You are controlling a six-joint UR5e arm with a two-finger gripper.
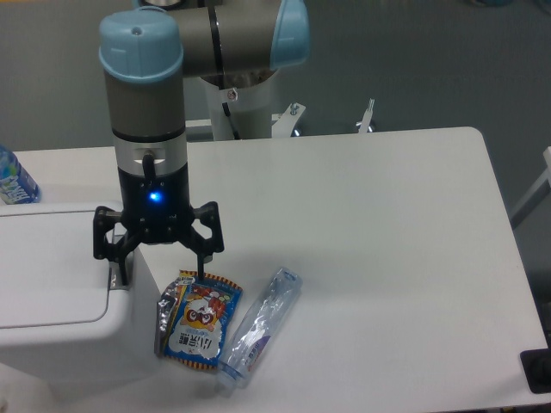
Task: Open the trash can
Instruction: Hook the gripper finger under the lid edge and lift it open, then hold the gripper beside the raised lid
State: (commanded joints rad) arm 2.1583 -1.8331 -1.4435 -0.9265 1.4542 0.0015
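The trash can (pixel 60 292) is a large white rectangular bin at the left edge of the table, with its flat white lid (pixel 47 271) lying closed. A grey latch tab (pixel 113 280) sits at the lid's right edge. My gripper (pixel 162 274) hangs tilted over the bin's right side with its fingers spread wide. The left finger (pixel 123 267) is at the latch tab; whether it touches the tab cannot be told. The right finger (pixel 201 262) hangs high above the table. Nothing is held.
A colourful snack packet (pixel 200 320) lies on the table just right of the bin. A clear plastic bottle (pixel 260 325) lies beside it. A bottle with a blue label (pixel 13 181) stands at the far left. The table's front edge is close below these items.
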